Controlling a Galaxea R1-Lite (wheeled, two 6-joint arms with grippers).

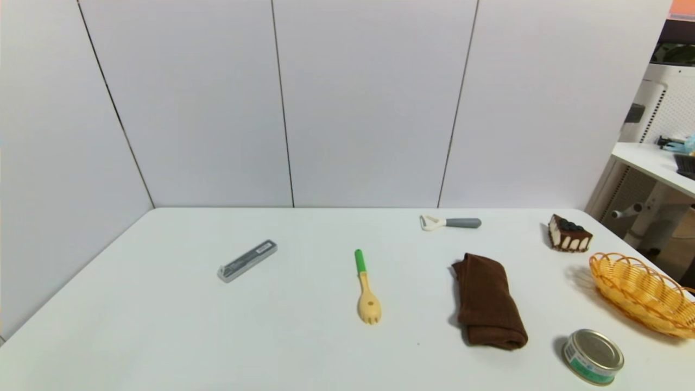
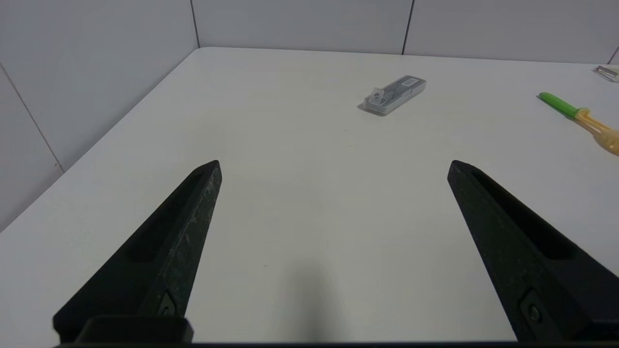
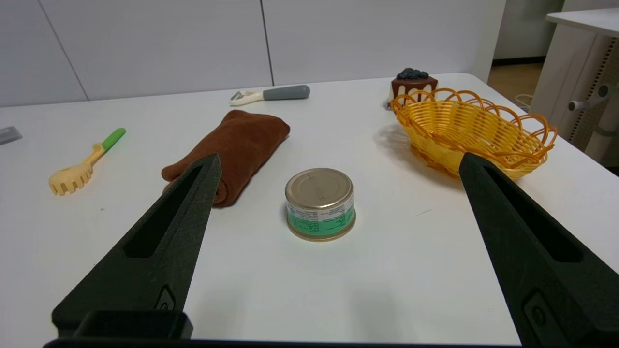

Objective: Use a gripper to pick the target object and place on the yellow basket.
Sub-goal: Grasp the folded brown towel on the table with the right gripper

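item 1, white table [image 1: 163,326]: your work surface, with wall panels along its far and left edges. every place below is given from the brown towel.

item 2, left gripper [image 2: 333,166]: seen only in its own wrist view, well left of the towel, level above bare tabletop near the table's left edge. jaws spread wide, nothing between them.

item 3, grey case [image 1: 247,260]: far left of the towel, lying at a slant, with bare table all round it.

item 4, spork [image 1: 367,290]: left of the towel, green handle pointing away from you, tines toward you. a clear lane lies between it and the towel.

item 5, peeler [image 1: 449,222]: beyond the towel, near the back wall.

item 6, brown towel [image 1: 488,301]: your target, folded, lying flat, touching nothing. in the right wrist view one finger hides its near end.

item 7, tin can [image 1: 593,357]: right of the towel and nearer you, upright, close to the front edge.

item 8, right gripper [image 3: 338,162]: level above the near table, with the can ahead between its open jaws. it grips nothing.

item 9, cake slice [image 1: 568,234]: right of and beyond the towel; in the right wrist view the basket hides part of it.

item 10, yellow basket [image 1: 640,293]: right of the towel at the table's right edge, nothing in it, cut off by the head view's border.
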